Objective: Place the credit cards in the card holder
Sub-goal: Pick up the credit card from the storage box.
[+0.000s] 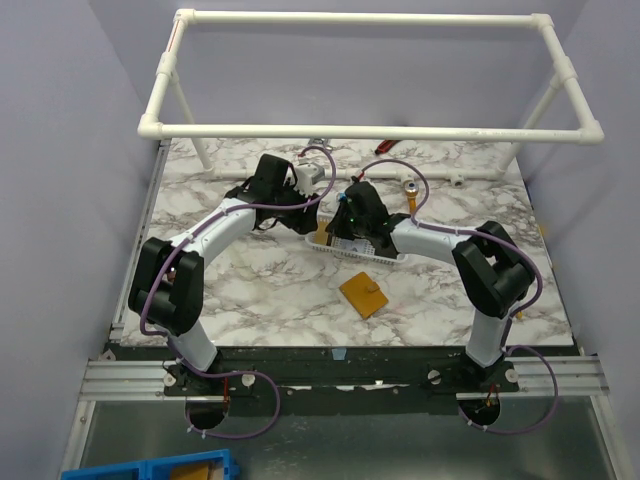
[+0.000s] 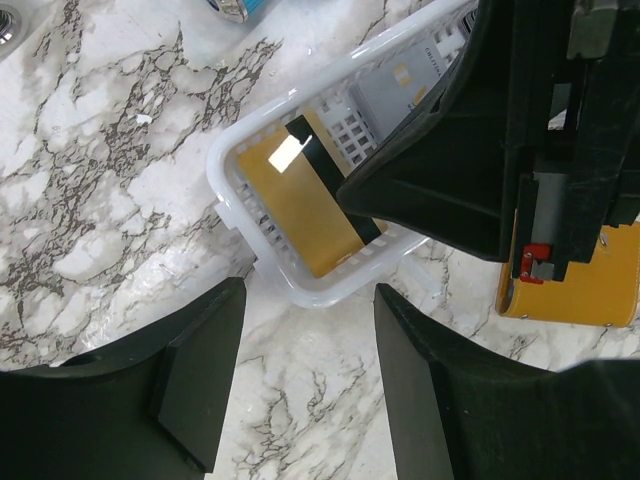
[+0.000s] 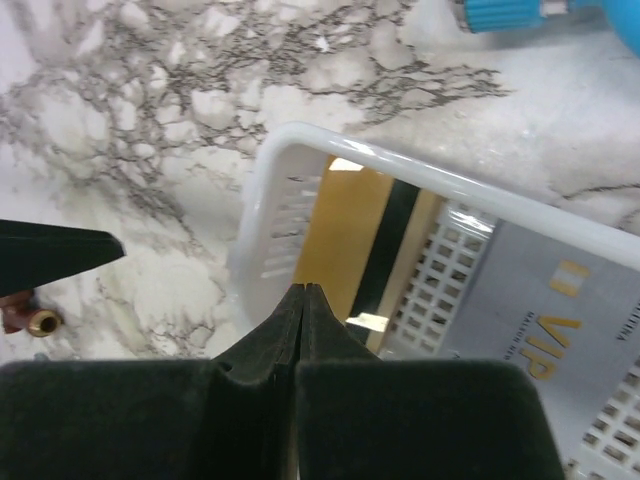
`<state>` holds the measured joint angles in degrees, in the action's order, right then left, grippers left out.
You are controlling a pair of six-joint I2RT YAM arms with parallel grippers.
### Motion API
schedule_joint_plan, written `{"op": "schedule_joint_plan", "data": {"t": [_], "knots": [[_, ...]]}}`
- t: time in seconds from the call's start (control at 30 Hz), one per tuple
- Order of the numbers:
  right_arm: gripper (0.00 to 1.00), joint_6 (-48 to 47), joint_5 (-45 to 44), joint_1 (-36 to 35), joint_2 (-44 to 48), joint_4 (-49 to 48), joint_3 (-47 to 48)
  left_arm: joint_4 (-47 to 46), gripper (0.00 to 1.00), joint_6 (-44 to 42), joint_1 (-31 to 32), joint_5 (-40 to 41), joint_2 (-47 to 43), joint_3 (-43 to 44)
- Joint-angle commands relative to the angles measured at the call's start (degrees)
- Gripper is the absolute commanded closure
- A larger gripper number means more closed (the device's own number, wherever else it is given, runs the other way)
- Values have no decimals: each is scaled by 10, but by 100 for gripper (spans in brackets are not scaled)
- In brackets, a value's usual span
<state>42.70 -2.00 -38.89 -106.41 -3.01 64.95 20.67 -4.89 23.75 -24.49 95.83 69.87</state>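
Note:
A yellowish-gold credit card (image 2: 295, 205) with a black stripe lies in the white mesh basket (image 2: 230, 200), next to a silvery-white card (image 3: 540, 300) marked VIP. My right gripper (image 3: 303, 288) is shut, its tips pointing down at the gold card's (image 3: 350, 230) left edge; I see nothing pinched between them. The orange-brown card holder (image 1: 363, 293) lies closed on the marble in front of the basket (image 1: 360, 257). Just left of the basket my left gripper (image 2: 305, 390) hangs open over bare marble, holding nothing.
A white pipe frame (image 1: 370, 130) stands over the back of the table. A red-handled tool (image 1: 400, 135) lies behind it. A blue-capped item (image 3: 500, 12) sits beyond the basket's far side, and a small brass part (image 3: 40, 322) lies to its left.

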Motion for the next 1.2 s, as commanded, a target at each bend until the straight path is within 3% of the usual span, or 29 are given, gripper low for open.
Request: {"op": "schedule_joint_plan", "data": {"t": [0.0, 0.07, 0.13, 0.23, 0.63, 1.17], "knots": [[97, 4, 48, 2, 4, -43, -7, -11, 44, -9, 0, 1, -14, -9], [68, 4, 31, 2, -1, -11, 3, -14, 44, -10, 0, 3, -12, -10], [55, 6, 22, 5, 3, -6, -4, -15, 44, -6, 0, 9, -3, -4], [50, 15, 4, 12, 3, -4, -15, -10, 45, 14, 0, 23, 21, 17], [48, 9, 6, 16, -6, 1, -23, -12, 50, 106, 0, 43, 105, 67], [48, 11, 31, 19, -14, -14, -41, -34, 62, 97, 1, 55, 108, 37]]}}
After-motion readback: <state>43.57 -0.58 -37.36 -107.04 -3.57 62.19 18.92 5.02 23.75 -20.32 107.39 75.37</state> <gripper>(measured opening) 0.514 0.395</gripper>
